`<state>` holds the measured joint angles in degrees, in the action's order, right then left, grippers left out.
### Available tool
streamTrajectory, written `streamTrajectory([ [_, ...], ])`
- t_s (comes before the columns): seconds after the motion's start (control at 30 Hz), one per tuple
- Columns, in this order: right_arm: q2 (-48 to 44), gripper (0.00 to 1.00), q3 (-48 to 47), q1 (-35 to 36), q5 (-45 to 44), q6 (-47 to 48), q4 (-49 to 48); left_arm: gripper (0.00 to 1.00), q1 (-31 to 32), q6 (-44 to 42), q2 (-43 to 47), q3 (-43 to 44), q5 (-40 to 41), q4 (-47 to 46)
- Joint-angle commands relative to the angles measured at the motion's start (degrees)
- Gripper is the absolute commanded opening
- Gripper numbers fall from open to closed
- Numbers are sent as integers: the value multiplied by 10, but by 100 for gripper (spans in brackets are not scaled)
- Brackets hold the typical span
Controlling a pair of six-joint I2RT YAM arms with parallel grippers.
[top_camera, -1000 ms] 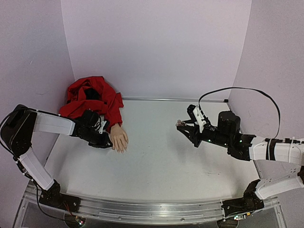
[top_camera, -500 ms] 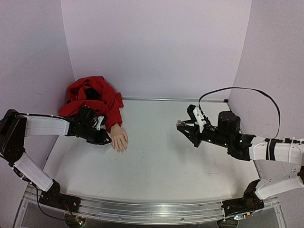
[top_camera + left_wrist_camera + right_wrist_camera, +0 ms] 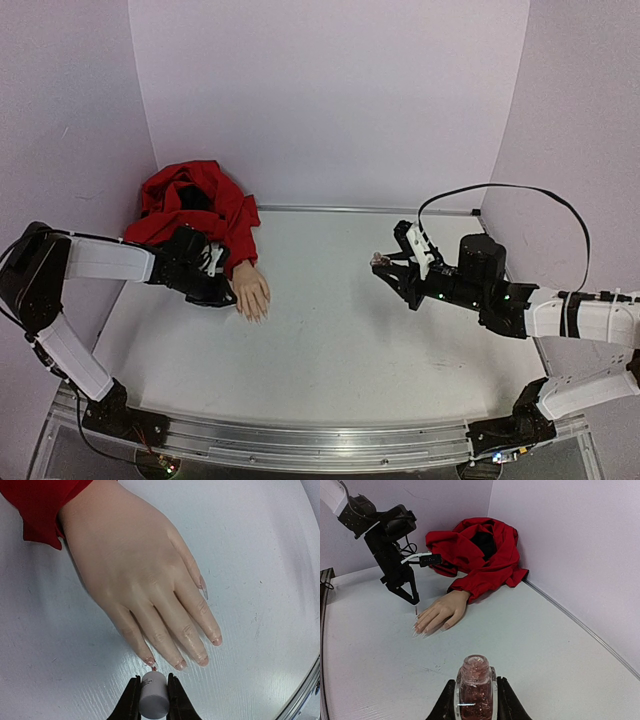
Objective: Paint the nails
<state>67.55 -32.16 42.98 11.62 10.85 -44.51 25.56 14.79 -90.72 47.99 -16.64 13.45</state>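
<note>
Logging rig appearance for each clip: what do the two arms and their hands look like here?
Both arms are white shells between black joints. The left arm ends in a black left hand with thin tapering fingers and a white cable beside it. The right arm has dark bands and a looping black cable; its right hand is black.

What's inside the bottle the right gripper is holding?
Pinkish glittery polish shows through the clear bottle; its neck is open, no cap. The right gripper covers its lower sides, and its bottom is out of frame.
</note>
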Motion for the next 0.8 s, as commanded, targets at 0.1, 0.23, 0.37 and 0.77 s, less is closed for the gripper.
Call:
streamTrajectory([
  [0.1, -6, 0, -6, -4, 7, -1, -32, 0, 1, -12, -12, 27, 4, -15],
  [0.23, -6, 0, -6, -4, 6, -1, -32, 0, 1, -12, -13, 28, 5, -18],
  [0.37, -6, 0, -6, -4, 7, -1, -32, 0, 1, -12, -17, 31, 4, -19],
  [0.77, -5, 0, -6, -3, 8, -1, -32, 0, 1, -13, -24, 33, 1, -22],
])
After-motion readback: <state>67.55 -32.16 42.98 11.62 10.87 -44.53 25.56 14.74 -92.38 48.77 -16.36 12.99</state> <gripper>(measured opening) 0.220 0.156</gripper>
